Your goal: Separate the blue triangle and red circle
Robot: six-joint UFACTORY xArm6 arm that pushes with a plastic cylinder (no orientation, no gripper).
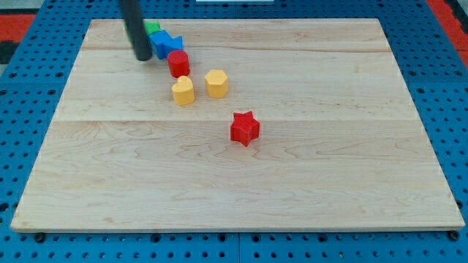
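Note:
The blue triangle [165,42] lies near the board's top left, with another blue block between it and my rod. The red circle [178,63] stands just below and right of it, touching or almost touching it. My tip [142,56] rests on the board just left of the blue triangle and left of the red circle, close to both. A green block [152,28] peeks out behind the rod above the blue triangle; its shape is hidden.
A yellow heart-like block [183,90] and a yellow hexagon [216,82] sit below the red circle. A red star [244,128] lies near the board's middle. The wooden board [292,190] sits on a blue pegboard.

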